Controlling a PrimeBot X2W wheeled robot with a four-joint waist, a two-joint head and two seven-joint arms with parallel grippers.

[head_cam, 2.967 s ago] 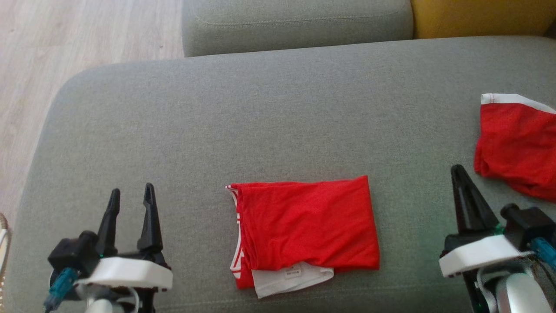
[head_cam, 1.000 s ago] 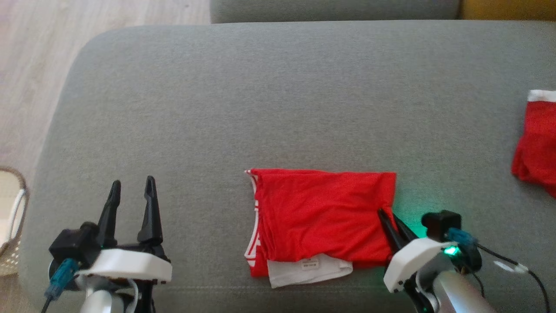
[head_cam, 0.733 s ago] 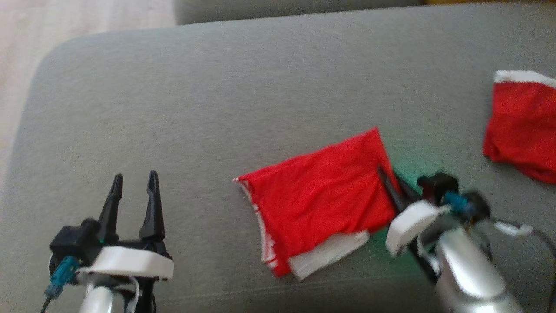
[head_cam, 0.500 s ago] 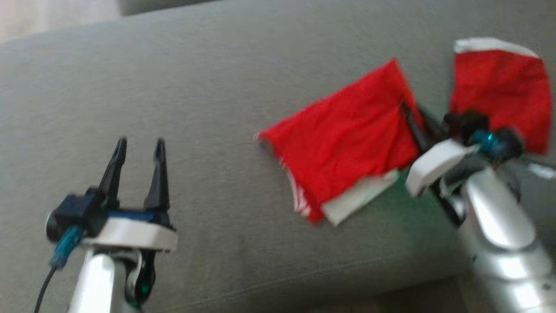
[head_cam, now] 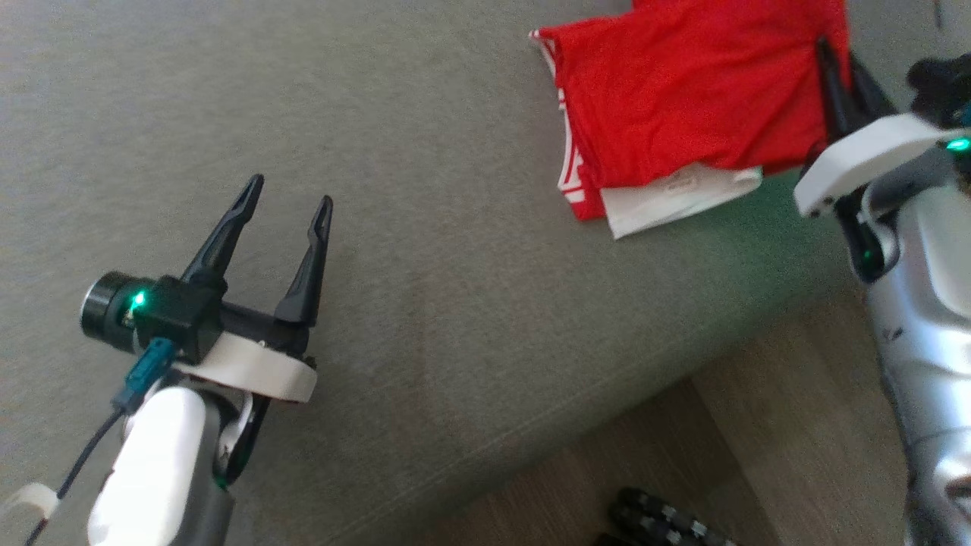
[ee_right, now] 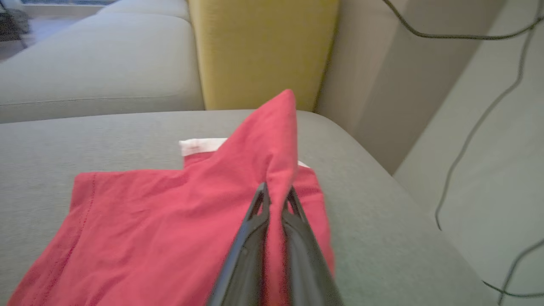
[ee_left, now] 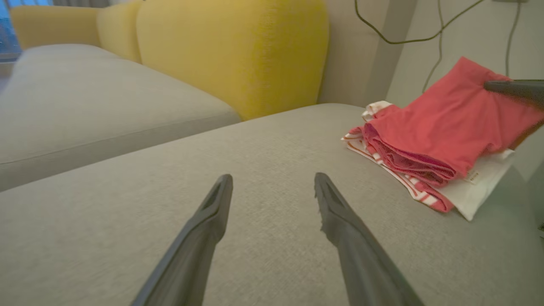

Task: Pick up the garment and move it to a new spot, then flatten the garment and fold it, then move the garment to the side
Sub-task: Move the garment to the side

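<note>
1. Since a second ago, the folded red garment (head_cam: 683, 98) has slid along the grey seat cushion (head_cam: 425, 250) toward its right end, dragged by the right gripper (head_cam: 838, 68). The head camera has swung too, so part of the shift is the view's own.
2. The right fingers are pinched narrow on the garment's right edge and raise a peak of cloth. The rest lies on the seat cushion, near its front edge.
3. The left gripper (head_cam: 288, 201) has its fingers wide and empty over the seat cushion's left part, well apart from the garment.
4. Handling: the cloth is thin, soft and light, in loose layers. A white layer with a label pokes out at the front. Likely risk: a one-edge pull drags the top layers and skews the fold. A pinch through all layers seems safer.
5. The seat cushion's weave looks grippy and yielding.
6. Room: a yellow cushion (ee_left: 229, 55) stands behind the seat cushion and wood floor (head_cam: 758, 425) lies before it. Cables (ee_right: 467, 127) hang on a pale wall to its right.
</note>
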